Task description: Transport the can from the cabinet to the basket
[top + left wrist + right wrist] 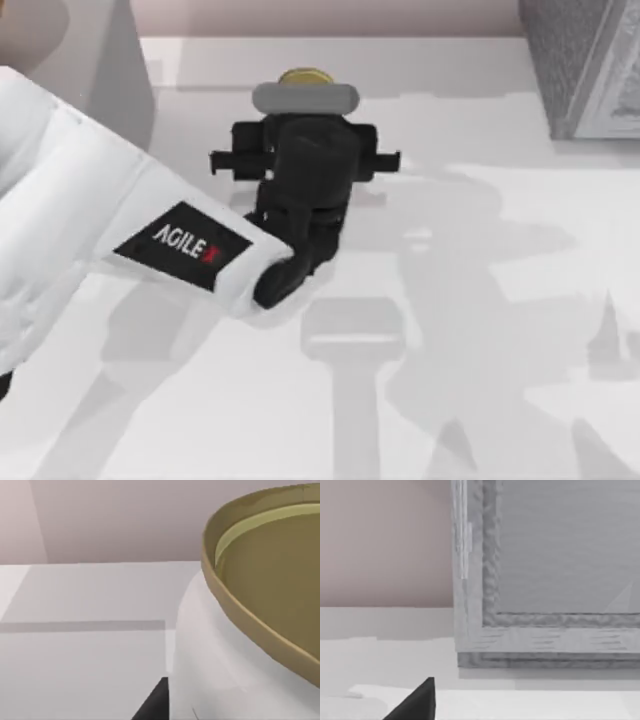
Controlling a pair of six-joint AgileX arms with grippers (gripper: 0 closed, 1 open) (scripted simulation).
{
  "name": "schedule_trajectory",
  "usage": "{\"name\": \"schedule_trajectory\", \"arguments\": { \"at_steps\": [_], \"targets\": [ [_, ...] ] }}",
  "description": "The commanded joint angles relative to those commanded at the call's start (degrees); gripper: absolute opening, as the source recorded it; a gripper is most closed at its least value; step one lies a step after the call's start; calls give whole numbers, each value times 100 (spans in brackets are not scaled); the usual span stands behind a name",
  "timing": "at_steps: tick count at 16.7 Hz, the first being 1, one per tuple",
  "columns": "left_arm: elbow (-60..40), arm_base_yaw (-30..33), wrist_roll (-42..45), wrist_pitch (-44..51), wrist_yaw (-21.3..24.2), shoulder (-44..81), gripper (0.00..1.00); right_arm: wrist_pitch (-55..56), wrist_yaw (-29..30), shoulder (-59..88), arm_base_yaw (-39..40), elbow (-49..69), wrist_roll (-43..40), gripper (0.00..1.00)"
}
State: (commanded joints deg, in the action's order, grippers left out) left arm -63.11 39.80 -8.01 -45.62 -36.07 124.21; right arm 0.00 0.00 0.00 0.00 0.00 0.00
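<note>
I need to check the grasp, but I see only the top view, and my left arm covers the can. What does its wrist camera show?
Observer: The left gripper is at the can; its white side and recessed gold top sit very close to that camera.
Operator: Any label on that side?
Observer: No red patch shows on the part facing that camera.
Operator: And the right arm?
Observer: Its wrist camera faces the grey cabinet, a flat panel in a raised frame.
</note>
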Motion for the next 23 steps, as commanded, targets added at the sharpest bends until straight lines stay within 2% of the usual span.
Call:
{"name": "schedule_trajectory", "arguments": {
  "at_steps": [4, 15, 19, 23],
  "targets": [
    [684, 215, -82, 1305, -232, -2015, 0, 0, 0, 0, 0, 0, 0, 100],
    [2997, 749, -321, 5436, -823, -8726, 0, 0, 0, 0, 0, 0, 0, 100],
    [3646, 874, -385, 6530, -959, -10242, 0, 0, 0, 0, 0, 0, 0, 100],
    [3937, 926, -409, 6985, -1015, -10802, 0, 0, 0, 0, 0, 0, 0, 100]
  ]
}}
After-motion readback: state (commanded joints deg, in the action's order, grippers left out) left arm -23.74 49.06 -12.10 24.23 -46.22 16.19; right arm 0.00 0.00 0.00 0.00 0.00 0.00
